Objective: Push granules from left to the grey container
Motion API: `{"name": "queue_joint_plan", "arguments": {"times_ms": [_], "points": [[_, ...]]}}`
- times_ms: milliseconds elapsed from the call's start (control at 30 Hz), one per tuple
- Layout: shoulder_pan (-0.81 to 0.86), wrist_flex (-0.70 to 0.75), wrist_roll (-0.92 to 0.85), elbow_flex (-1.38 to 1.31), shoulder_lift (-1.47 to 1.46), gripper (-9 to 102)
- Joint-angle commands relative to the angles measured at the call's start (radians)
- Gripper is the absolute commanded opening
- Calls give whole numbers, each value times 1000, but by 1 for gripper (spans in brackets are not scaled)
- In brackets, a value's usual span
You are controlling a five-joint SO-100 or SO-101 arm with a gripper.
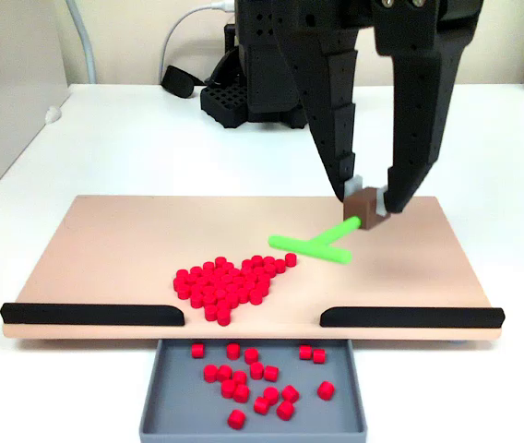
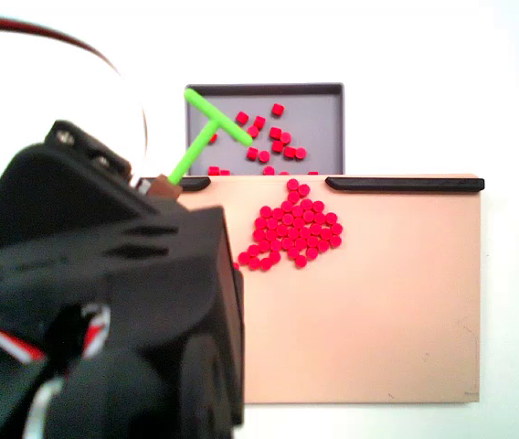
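— White counter all round, and on it the tan board with two black strips along its near edge in a fixed view. How far along is the job?

— Partway, by the look of it. Roughly a dozen or more granules already lie in the grey container below the gap between the strips. A larger heap sits on the board just behind that gap, yet to be pushed.

— And the hand?

— Its two fingers are clamped on a small brown block that carries the green T-shaped tool. The tool's crossbar hangs just beside the heap's far right edge.
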Motion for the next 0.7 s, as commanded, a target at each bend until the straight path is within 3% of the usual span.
{"name": "queue_joint_plan", "arguments": {"times_ms": [0, 367, 667], "points": [[2, -8, -72, 160, 184, 0], [103, -9, -518, 736, 612, 0], [127, -9, -749, 896, 749, 0]]}}
